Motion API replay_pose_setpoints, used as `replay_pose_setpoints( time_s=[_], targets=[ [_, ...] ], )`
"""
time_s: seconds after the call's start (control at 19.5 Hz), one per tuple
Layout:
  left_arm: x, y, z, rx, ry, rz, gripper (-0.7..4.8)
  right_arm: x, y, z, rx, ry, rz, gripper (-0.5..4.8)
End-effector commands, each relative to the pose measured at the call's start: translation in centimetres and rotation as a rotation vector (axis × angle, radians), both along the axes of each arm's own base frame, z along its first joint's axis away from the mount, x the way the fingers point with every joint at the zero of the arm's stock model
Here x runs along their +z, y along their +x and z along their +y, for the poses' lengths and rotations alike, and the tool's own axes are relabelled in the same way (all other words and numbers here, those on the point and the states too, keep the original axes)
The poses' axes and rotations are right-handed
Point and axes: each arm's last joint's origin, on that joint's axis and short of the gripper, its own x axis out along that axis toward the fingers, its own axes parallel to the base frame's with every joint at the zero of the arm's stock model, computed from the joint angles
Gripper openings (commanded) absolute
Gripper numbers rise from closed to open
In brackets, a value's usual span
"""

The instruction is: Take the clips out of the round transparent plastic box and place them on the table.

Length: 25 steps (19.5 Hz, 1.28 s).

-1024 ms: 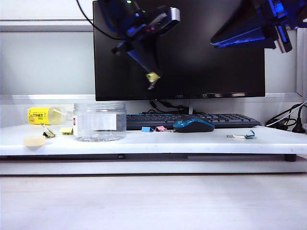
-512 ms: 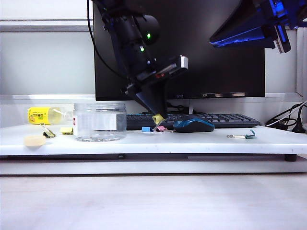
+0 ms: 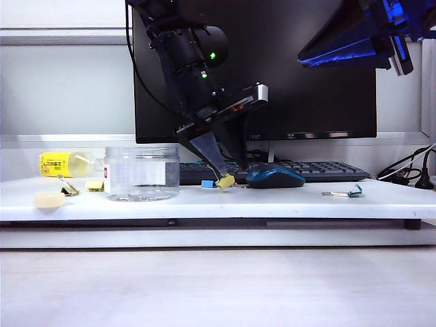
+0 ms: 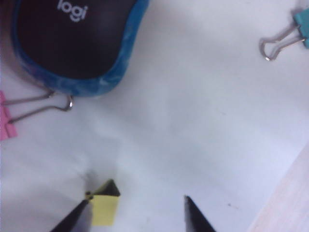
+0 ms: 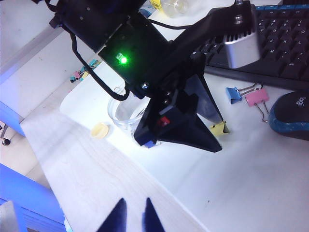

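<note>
Exterior view: low, level with the front edge of the table (image 3: 204,204), facing the monitor (image 3: 306,68) head-on from some way back.

Left wrist view: looks almost straight down, very close to the table; left gripper (image 4: 137,215) at the frame edge, jaws apart, beside a yellow clip (image 4: 104,205). Focus soft.

Right wrist view: high, looking obliquely down across the left arm; right gripper (image 5: 133,217) at the frame edge, gap narrow, possibly not closed.

Shared by all three: the mouse (image 3: 274,178) (image 4: 72,43) (image 5: 289,113), the yellow clip (image 3: 225,182) (image 5: 218,129).
</note>
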Motion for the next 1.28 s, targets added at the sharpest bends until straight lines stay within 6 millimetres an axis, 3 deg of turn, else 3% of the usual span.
replay_pose_setpoints(
  time_s=[0.05,0.31,0.41,0.46,0.51,0.61,0.92,1.02,1.28],
  targets=[
    [0.33,-0.21,-0.24,0.008,-0.080,0.064,2.98,0.13,-0.06,-0.01,0.006,0.001,-0.002,0.53],
    [0.41,-0.24,-0.31,0.041,-0.129,0.122,2.95,0.11,-0.11,0.01,0.017,0.004,0.002,0.53],
    [0.41,-0.24,-0.31,0.047,-0.129,0.125,2.31,0.11,-0.12,0.03,0.023,0.006,0.003,0.53],
    [0.41,-0.24,-0.31,0.047,-0.129,0.125,1.55,0.11,-0.12,0.03,0.023,0.007,0.003,0.53],
    [0.42,-0.21,-0.33,0.047,-0.131,0.121,1.41,0.11,-0.12,0.03,0.023,0.007,0.003,0.53],
    [0.42,-0.22,-0.35,0.046,-0.131,0.121,0.49,0.11,-0.12,0.03,0.023,0.007,0.003,0.53],
    [0.43,-0.17,-0.36,0.048,-0.130,0.114,0.64,0.10,-0.12,0.03,0.023,0.006,0.003,0.53],
    [0.43,-0.14,-0.35,0.052,-0.123,0.106,1.31,0.10,-0.12,0.03,0.023,0.006,0.003,0.53],
    [1.33,-0.40,-0.15,0.054,-0.128,0.089,1.36,0.11,-0.12,0.03,0.023,0.006,0.001,0.53]
  ],
)
